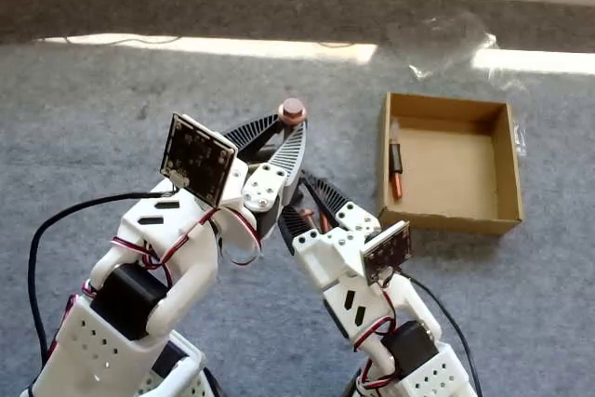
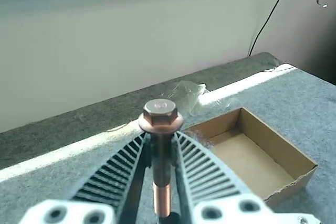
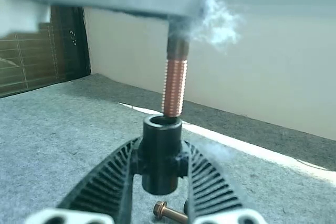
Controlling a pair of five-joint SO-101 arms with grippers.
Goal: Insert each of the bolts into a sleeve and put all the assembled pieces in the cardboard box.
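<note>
Copper bolt (image 2: 161, 156), pinched head-up in the left fingers (image 2: 121, 169), hangs tip-first at the mouth of a black sleeve (image 3: 161, 156). The right fingers (image 3: 113, 179) clamp that sleeve upright.

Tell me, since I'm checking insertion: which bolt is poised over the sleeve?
The bolt clamped upright, head up, in the left tool, its threaded tip just above the sleeve held by the right tool. A second bolt lies flat on the carpet.
</note>
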